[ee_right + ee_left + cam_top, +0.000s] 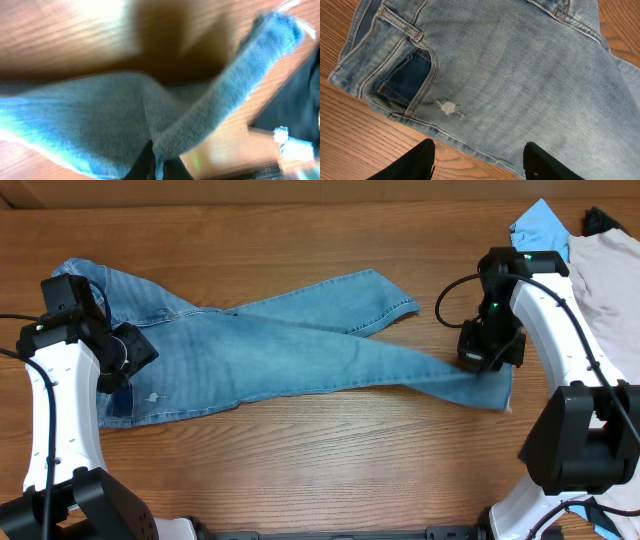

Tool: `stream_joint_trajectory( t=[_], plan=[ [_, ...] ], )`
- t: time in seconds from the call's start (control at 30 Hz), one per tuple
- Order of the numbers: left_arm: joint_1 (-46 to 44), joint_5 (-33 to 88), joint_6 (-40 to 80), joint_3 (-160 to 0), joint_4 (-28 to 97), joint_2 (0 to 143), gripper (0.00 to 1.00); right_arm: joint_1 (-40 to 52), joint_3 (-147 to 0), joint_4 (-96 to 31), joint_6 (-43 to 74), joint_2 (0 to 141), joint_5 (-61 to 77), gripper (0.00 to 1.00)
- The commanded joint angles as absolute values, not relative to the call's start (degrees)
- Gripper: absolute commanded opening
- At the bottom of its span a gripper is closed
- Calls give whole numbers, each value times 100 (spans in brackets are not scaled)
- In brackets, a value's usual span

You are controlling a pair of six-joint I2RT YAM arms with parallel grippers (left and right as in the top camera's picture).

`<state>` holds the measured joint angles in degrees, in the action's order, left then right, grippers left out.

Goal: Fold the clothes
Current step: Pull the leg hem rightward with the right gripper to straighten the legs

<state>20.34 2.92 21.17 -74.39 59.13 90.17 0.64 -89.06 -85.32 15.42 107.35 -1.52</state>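
Here the jeans [290, 350] lie spread on the wooden table [300, 470], waistband at the left and the two legs running off to the right, crossing each other about midway. One leg angles toward the far right and ends in a hem [400, 305] lying flat on the wood. The other leg runs to the near right, and its end sits under the right gripper [490, 360]. That claw is closed on the denim close to the leg's end. In the blurred right wrist view the cloth rises in a soft ridge and is drawn into a pinch at the bottom edge of the picture, with a frayed end [280, 22] sticking up at the upper right. The left gripper [480, 149] hangs above the near edge of the waist end, jaws standing apart and holding nothing. Its two dark fingers [422, 157] frame the seam where denim meets wood. Beneath it show a front pocket with a darker blue lining [405, 77], a belt loop [415, 35] and a small worn patch [449, 107]. At the far right corner of the table, apart from the jeans, lie a sky-blue shirt [545, 225] and a beige garment [605, 270], touching each other
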Motion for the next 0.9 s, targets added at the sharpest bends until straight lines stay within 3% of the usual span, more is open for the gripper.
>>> stream_joint_trajectory(
  t=[0.0, 0.23, 0.5, 0.73, 0.87],
  plan=[
    [2010, 235, 2010, -7397, 5913, 9067, 60, 25, -9247, -7856, 1500, 10669, -296, 4],
    [2010, 233, 2008, -7397, 5913, 9067, 60, 25, -10132, -7905, 1826, 10650, -467, 4],
    [2010, 233, 2008, -7397, 5909, 9067, 61, 25, -9026, -8991, 1791, 10652, -749, 9],
    [2010, 235, 2008, -7397, 5865, 9067, 61, 25, -8525, -8095, 1756, 10650, -810, 4],
    [2010, 235, 2010, -7397, 5841, 9067, 61, 25, -9824, -7282, 1802, 10650, -1199, 4]
  ],
)
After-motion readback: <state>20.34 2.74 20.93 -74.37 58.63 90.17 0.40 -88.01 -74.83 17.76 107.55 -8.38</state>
